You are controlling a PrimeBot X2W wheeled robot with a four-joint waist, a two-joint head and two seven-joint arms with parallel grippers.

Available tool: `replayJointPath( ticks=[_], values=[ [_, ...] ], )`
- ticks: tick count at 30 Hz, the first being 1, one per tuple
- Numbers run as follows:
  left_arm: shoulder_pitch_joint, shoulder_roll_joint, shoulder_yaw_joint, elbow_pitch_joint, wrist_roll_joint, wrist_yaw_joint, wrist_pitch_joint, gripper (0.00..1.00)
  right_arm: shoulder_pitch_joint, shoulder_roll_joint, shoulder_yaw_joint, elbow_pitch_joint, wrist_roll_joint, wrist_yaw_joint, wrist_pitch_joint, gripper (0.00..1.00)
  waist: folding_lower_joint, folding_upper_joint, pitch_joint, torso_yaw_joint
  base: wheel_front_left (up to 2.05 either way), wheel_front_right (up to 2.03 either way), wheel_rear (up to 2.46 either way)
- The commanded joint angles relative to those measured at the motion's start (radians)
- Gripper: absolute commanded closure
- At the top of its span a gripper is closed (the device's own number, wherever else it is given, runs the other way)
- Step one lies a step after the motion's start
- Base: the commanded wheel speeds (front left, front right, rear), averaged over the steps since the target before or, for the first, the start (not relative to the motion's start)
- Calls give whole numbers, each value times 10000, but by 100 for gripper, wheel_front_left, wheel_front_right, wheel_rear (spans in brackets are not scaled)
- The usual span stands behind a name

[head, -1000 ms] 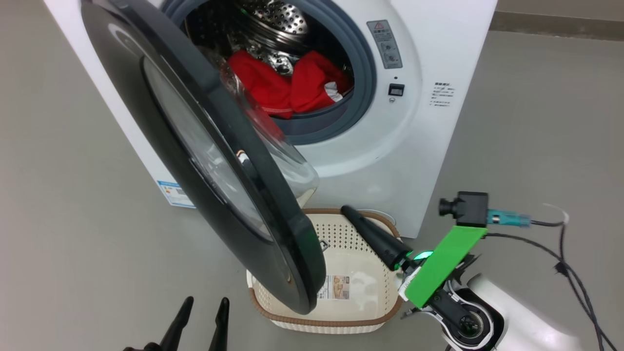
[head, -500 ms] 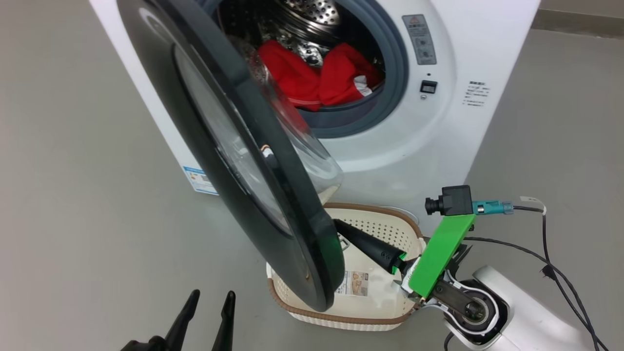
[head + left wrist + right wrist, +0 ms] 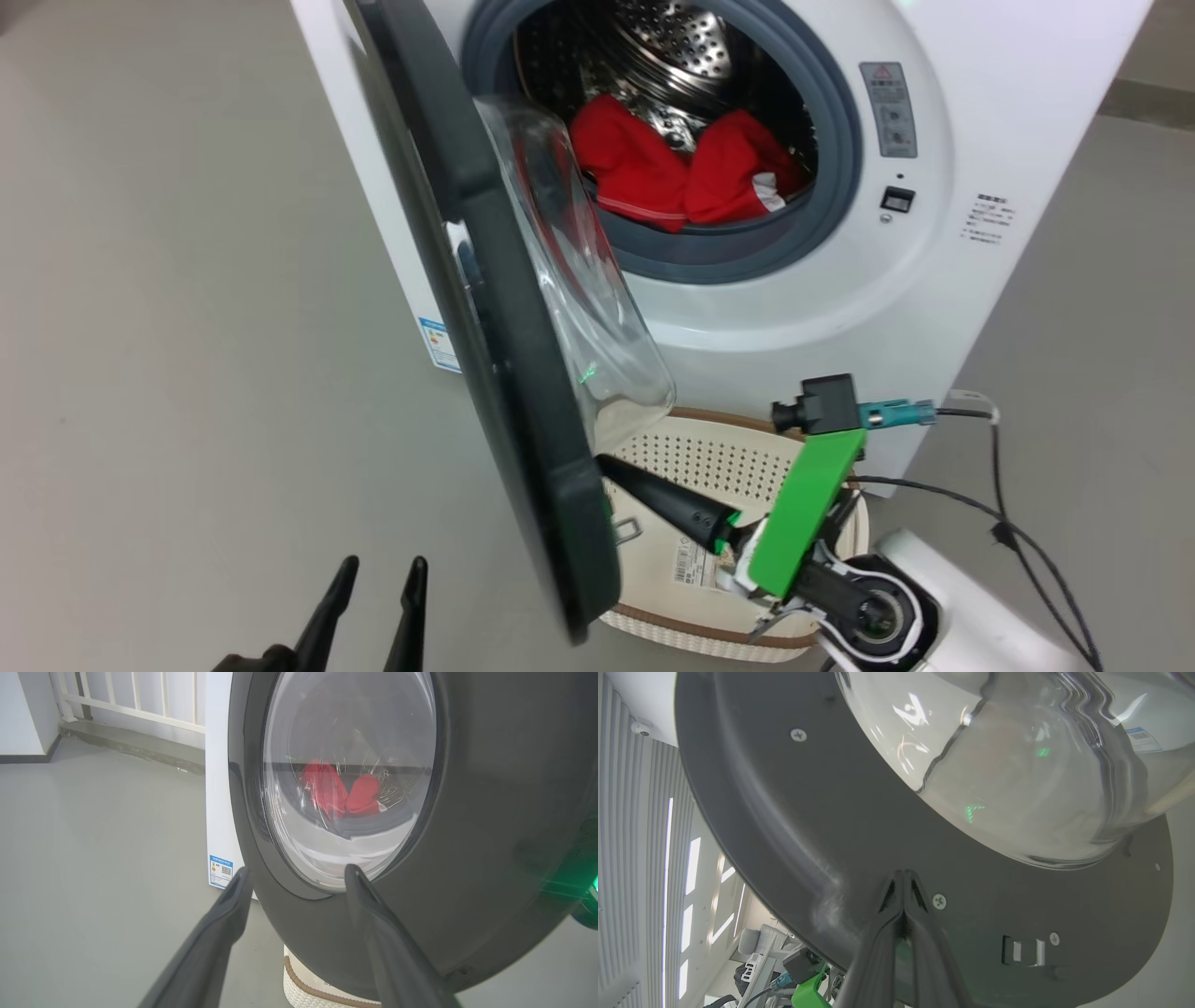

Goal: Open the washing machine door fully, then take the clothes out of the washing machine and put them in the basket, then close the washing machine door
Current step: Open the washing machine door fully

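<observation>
Clothes [image 3: 686,177], two red bunches, lie in the drum of one washing machine [image 3: 990,131], upper centre. One washing machine door [image 3: 523,373] stands open, hiding part of one basket [image 3: 724,455] below. Right gripper [image 3: 611,467], closed, meets the door's inner rim; left gripper [image 3: 383,565], lower left, is open and empty.

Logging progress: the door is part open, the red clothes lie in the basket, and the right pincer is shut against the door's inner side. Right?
Not quite. The head view shows the clothes in the drum, not in the basket. The rest holds: the door is part open, and the right pincer is shut against its inner side.
</observation>
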Motion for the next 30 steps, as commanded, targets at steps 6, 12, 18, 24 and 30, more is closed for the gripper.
replayJointPath(
  ticks=[6,12,18,24,30],
  values=[
    [15,57,645,-334,31,88,-122,0,-170,705,229,-205,-253,69,475,100,0,-1,-59,305,0,0,0],
    [60,56,846,-526,-73,331,-122,0,-435,993,302,-54,-326,69,724,100,0,-1,37,409,0,0,0],
    [124,56,878,-609,-103,371,-122,0,-531,1163,358,35,-320,69,799,100,0,-1,-9,434,0,0,0],
    [184,56,850,-637,-52,361,-122,0,-428,1220,286,55,-428,69,629,100,0,-1,-84,399,0,0,0],
    [169,56,843,-578,-15,328,-122,0,-221,1118,94,211,-669,69,300,78,0,-1,-176,351,0,0,0]
  ],
)
